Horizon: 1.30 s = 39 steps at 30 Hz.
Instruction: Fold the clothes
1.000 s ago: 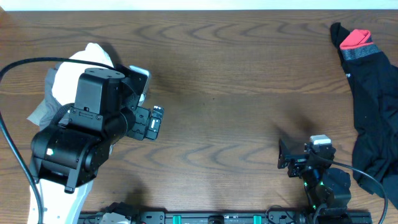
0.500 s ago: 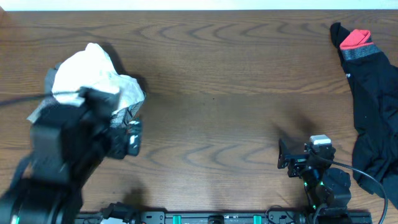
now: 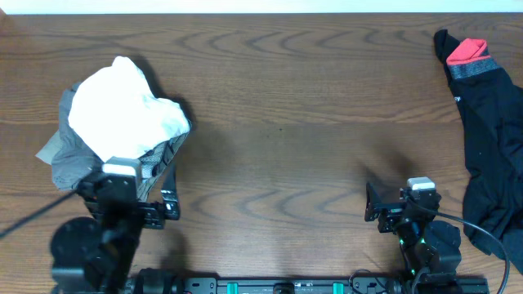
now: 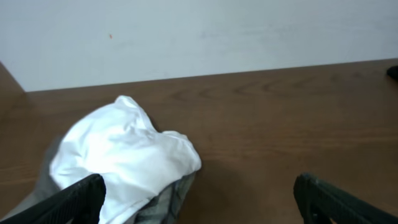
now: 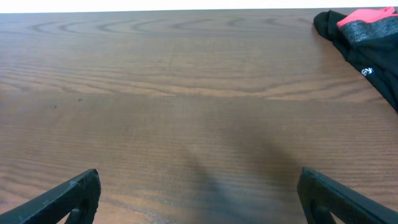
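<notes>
The clothes lie in two places. A crumpled white T-shirt (image 3: 122,106) (image 4: 124,149) is heaped on a grey piece (image 3: 69,159) (image 4: 173,198) at the table's left. A black garment with a red patch (image 3: 490,122) (image 5: 364,37) lies stretched along the right edge. My left gripper (image 3: 131,194) (image 4: 199,190) is open just in front of the white heap, its left finger (image 4: 81,199) over the cloth's near edge and nothing between the jaws. My right gripper (image 3: 404,202) (image 5: 199,180) is open over bare wood at the front right, well short of the black garment.
The wooden table (image 3: 286,98) spreads between the two piles. A white wall runs along its far edge (image 4: 205,31). Both arm bases and cables sit at the front edge (image 3: 286,286).
My left arm has pulled back from over the white heap toward the table's front edge, uncovering the heap. The right arm and the black garment have not moved.
</notes>
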### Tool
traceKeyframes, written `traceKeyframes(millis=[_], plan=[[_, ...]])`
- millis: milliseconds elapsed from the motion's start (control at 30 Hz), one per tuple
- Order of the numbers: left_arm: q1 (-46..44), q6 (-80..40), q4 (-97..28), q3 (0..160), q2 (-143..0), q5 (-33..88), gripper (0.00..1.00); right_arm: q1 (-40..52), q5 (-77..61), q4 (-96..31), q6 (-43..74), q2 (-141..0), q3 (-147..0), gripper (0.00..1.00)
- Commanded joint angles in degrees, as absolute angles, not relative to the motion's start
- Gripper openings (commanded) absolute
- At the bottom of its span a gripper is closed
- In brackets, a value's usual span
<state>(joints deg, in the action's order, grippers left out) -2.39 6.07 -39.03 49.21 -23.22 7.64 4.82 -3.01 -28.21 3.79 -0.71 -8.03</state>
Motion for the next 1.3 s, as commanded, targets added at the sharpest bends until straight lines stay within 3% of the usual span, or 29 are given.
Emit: traceKeyframes(millis=[0, 533, 967, 1267], plan=[[-2.2, 6.6, -35.0, 41.7, -17.8, 10.0, 0.98, 3.8, -3.2, -28.1, 3.1, -0.3, -7.8, 0.99], [-2.2, 6.3, -24.6, 21.4, -1.8, 11.6, 0.98, 3.8, -3.2, -28.1, 3.1, -0.3, -7.8, 0.99], [-2.2, 5.5, 4.3, 8.1, -0.1, 12.6, 0.98, 3.8, -3.2, -28.1, 3.1, -0.3, -7.8, 0.99], [-2.2, 5.5, 12.7, 0.2, -0.1, 12.6, 0.98, 3.8, -3.2, -28.1, 3.1, -0.3, -7.8, 0.99]])
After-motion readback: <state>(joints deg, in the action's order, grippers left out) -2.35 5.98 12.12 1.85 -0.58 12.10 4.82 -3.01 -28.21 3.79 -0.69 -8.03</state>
